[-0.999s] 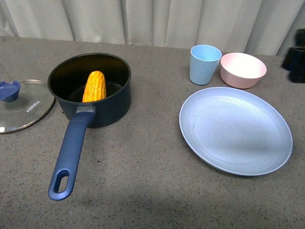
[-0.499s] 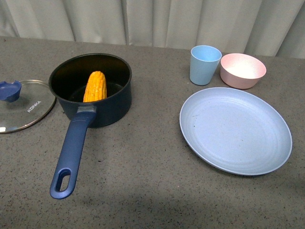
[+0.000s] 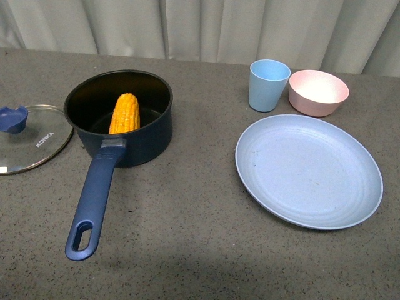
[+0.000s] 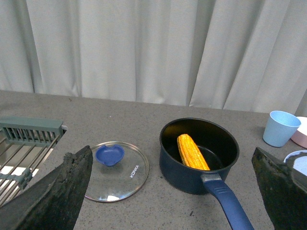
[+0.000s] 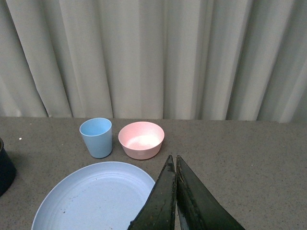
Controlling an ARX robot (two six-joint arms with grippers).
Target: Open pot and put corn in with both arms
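Front, left-wrist and right-wrist views of the closing stage. The pot (image 3: 119, 119) stands uncovered on the desk (image 3: 187, 237), its long handle (image 3: 94, 197) trailing toward 7 o'clock in the front view. The corn (image 3: 124, 113) lies inside the pot, leaning against the inner wall. The glass lid (image 3: 31, 139) rests flat on the desk at 9 o'clock of the pot, just beside it, knob (image 3: 12, 119) uppermost. At 3 o'clock, well apart, the plate (image 3: 309, 170) lies bare, with the cup (image 3: 269, 84) and pink bowl (image 3: 318, 92) at its 12 o'clock. A dark arm visible at the right edge one second ago has left the front view; nothing else has shifted. The left claw (image 4: 168, 191) is released, its jaws spread wide and holding nothing; the right claw (image 5: 174, 191) is clenched, jaws pressed together on nothing. Judged from this layout, both steps appear complete and the arms retired.
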